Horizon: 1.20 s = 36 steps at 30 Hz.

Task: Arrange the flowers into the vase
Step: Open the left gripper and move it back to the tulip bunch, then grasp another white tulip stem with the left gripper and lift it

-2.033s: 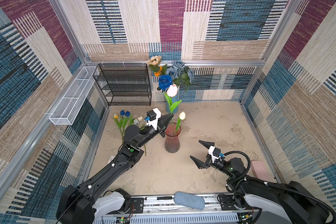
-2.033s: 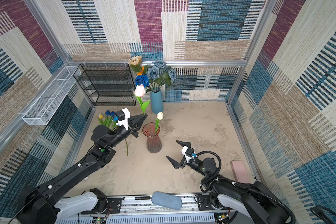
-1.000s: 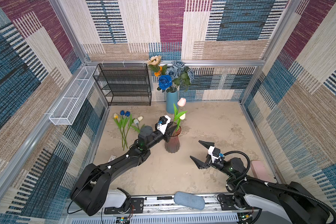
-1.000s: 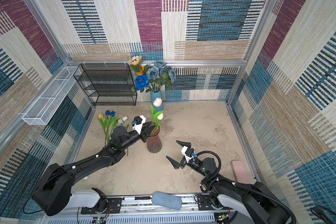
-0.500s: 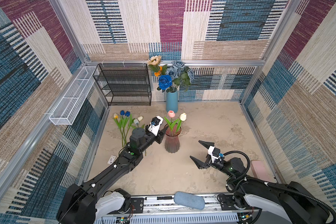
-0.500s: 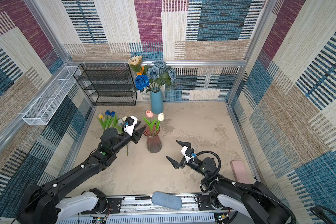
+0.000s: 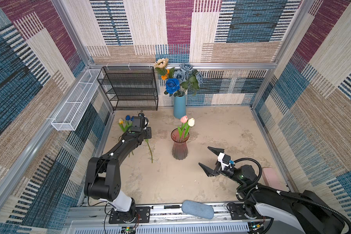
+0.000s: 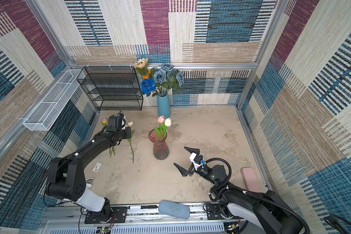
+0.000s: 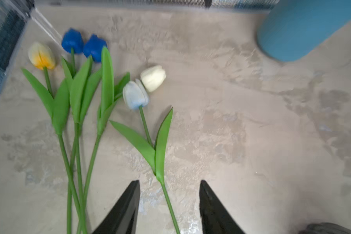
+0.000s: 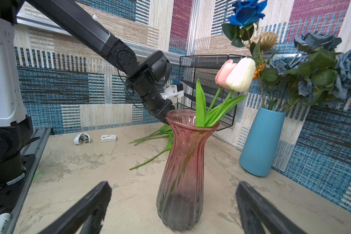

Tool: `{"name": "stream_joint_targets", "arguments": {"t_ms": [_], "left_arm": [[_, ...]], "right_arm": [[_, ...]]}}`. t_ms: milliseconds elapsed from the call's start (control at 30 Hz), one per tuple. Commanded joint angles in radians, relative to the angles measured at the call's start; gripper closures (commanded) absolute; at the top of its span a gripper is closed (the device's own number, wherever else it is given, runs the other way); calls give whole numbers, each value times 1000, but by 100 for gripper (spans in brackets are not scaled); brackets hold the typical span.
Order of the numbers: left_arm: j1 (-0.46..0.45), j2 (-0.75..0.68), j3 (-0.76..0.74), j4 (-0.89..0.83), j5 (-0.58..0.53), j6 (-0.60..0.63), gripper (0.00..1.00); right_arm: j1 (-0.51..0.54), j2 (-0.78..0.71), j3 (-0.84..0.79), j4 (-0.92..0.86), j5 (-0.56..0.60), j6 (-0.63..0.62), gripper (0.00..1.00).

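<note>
The ribbed pink glass vase (image 7: 179, 149) (image 8: 160, 149) (image 10: 182, 172) stands mid-table and holds a pink tulip (image 7: 183, 119) (image 10: 224, 73) and a white tulip (image 7: 191, 122) (image 10: 240, 75). Loose flowers lie flat at the back left: a yellow tulip (image 9: 41, 55), two deep-blue tulips (image 9: 72, 40), a pale-blue tulip (image 9: 135, 95) and a white tulip (image 9: 153, 78) (image 8: 130, 123). My left gripper (image 9: 170, 182) hovers open over the pale-blue tulip's stem (image 9: 169, 202) without touching it. My right gripper (image 7: 204, 155) (image 8: 179, 155) (image 10: 173, 183) stands wide open, facing the vase from a short way off.
A blue vase (image 7: 179, 107) (image 10: 261, 141) of roses, a sunflower and a marigold stands by the back wall. Beside it is a black wire rack (image 7: 130, 89). A white wire basket (image 7: 75, 101) hangs on the left wall. A pink block (image 7: 272, 178) lies front right and a small box (image 10: 108, 138) front left.
My left gripper let go of the pink tulip in the vase, drew back to the left over the loose tulips and opened wider. The right arm has not moved.
</note>
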Motion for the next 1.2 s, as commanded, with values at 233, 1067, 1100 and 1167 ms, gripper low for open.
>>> {"name": "stream_joint_targets", "arguments": {"t_ms": [233, 1067, 1100, 1167], "left_arm": [[-6, 249, 170, -316, -26, -116, 53], [-11, 403, 323, -456, 1, -98, 95], [-11, 399, 320, -455, 5, -98, 97], [-13, 380, 309, -453, 12, -98, 100]], "right_arm": [[0, -4, 7, 29, -8, 3, 0], [1, -47, -8, 25, 6, 13, 0], [1, -48, -10, 28, 9, 13, 0], [1, -41, -8, 28, 15, 12, 0]]}}
